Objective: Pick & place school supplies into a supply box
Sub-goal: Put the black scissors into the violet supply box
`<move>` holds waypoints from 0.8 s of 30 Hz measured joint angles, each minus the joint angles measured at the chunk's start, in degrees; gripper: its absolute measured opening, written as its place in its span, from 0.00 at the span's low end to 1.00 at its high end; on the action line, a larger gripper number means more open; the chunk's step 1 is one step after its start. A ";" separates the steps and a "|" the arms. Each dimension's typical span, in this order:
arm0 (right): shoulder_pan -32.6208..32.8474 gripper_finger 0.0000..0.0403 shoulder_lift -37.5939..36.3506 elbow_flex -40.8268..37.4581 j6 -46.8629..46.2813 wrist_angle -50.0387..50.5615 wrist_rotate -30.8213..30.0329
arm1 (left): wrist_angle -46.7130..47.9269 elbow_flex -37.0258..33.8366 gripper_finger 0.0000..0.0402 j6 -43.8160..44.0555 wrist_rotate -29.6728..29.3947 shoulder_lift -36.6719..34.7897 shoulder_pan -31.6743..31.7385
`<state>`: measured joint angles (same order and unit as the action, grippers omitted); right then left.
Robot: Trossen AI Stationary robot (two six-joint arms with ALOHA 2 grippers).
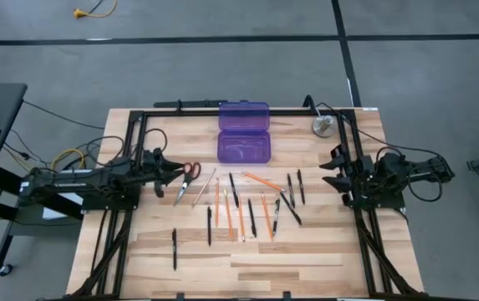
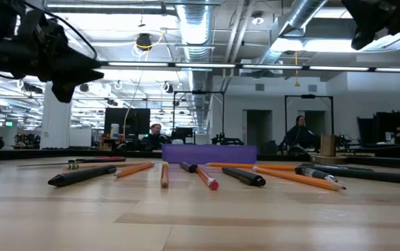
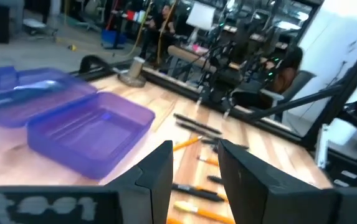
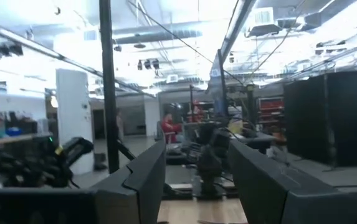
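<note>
The supply box, translucent purple, lies open at the table's far middle, its lid folded back flat; it also shows in the left wrist view. Orange pencils and dark pens lie scattered flat on the wood nearer than the box. Red-handled scissors lie to their left. My left gripper hovers open just left of the scissors, its fingers holding nothing. My right gripper hovers open at the right, above the table and tipped upward at the room.
A round silver disc sits at the far right, with a cable running from it. A black frame rail edges the table's far side and both sides. One pen lies apart near the front left. People sit in the room beyond the table.
</note>
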<state>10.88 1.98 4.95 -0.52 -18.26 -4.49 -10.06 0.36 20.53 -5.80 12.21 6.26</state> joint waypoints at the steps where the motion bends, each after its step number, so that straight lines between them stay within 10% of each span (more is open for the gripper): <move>1: -0.11 0.42 0.00 0.02 -0.91 0.01 0.02 | -0.08 0.12 0.29 0.02 -0.98 1.27 0.00; 24: -2.46 0.42 0.00 0.07 3.55 19.83 -19.71 | 24.69 26.38 0.29 9.49 -19.22 44.77 1.88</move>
<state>8.43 1.98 5.02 3.03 1.56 -24.21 14.63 26.74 30.02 -25.02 56.98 8.14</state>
